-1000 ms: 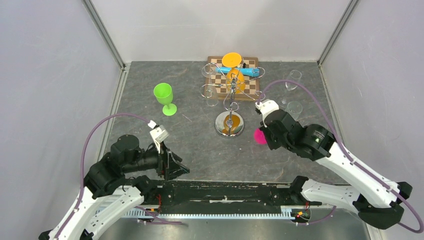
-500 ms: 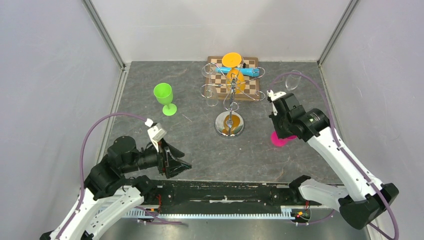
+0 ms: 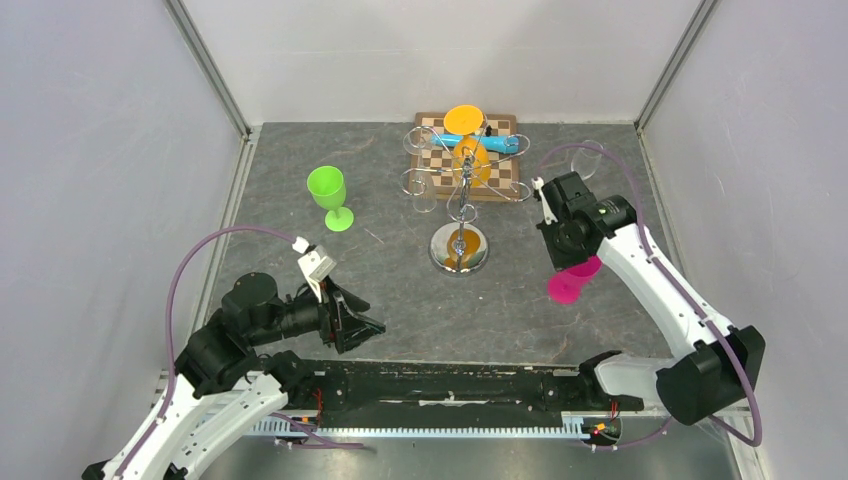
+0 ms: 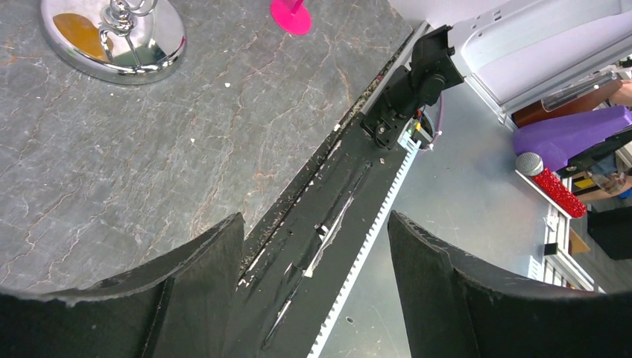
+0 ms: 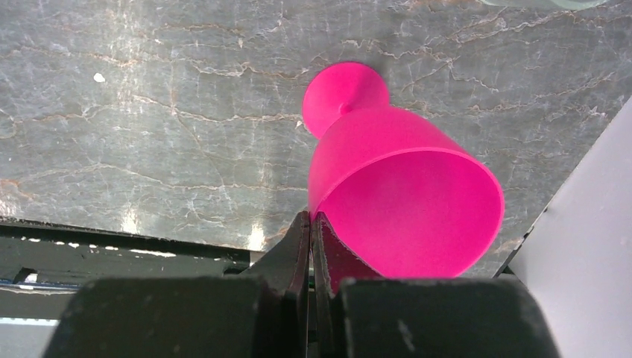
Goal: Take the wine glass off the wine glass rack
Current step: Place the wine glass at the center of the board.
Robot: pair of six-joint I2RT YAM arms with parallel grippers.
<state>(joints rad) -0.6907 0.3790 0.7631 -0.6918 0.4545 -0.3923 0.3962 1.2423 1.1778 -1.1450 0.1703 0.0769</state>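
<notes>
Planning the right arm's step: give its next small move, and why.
Probably ease the right gripper down until the pink wine glass stands on the table, then open. The glass is clear of the wine glass rack, tilted, its rim pinched by that gripper; whether its foot touches is unclear.

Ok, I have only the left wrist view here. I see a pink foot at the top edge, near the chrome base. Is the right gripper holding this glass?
Observer: Yes. In the right wrist view the right gripper is shut on the rim of the pink glass.
Operator: Does any glass hang on the rack now?
Observer: Yes. At least an orange glass hangs upside down, foot up, from the arms of the wine glass rack.
Operator: And what is on the left side of the table?
Observer: A green glass stands upright there, apart from the rack.
</notes>
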